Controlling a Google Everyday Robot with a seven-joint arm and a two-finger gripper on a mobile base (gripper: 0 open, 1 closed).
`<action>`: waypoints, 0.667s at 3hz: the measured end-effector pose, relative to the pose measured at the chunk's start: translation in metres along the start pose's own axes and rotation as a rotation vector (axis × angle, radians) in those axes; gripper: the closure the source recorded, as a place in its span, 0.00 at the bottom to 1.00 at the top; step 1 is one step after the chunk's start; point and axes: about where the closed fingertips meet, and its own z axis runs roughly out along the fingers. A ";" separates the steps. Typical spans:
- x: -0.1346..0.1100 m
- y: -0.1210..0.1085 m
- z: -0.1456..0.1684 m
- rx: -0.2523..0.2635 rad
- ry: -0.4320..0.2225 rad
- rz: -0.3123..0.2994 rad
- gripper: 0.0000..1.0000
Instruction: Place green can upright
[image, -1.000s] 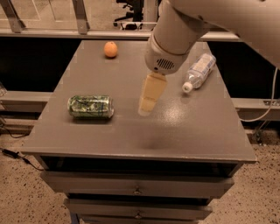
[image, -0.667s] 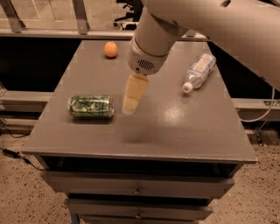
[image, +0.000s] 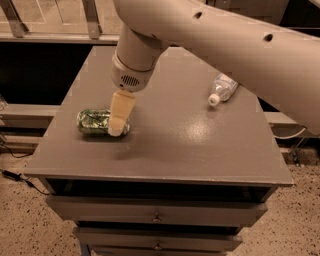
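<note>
The green can (image: 94, 122) lies on its side near the left edge of the grey table (image: 175, 145), its long axis running left to right. My gripper (image: 118, 125) hangs from the big pale arm that crosses the top of the view. Its cream-coloured fingers (image: 120, 112) point down over the can's right end and cover it. I cannot tell whether they touch the can.
A clear plastic bottle with a white cap (image: 221, 88) lies on its side at the table's right rear. The table has drawers (image: 157, 218) below its front edge. A railing runs behind the table.
My gripper has moved left and down, from the middle of the table to over the can's right end. The can and the bottle have not moved.
</note>
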 end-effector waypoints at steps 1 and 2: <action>-0.017 0.008 0.022 -0.030 0.015 -0.025 0.00; -0.026 0.012 0.042 -0.049 0.050 -0.033 0.00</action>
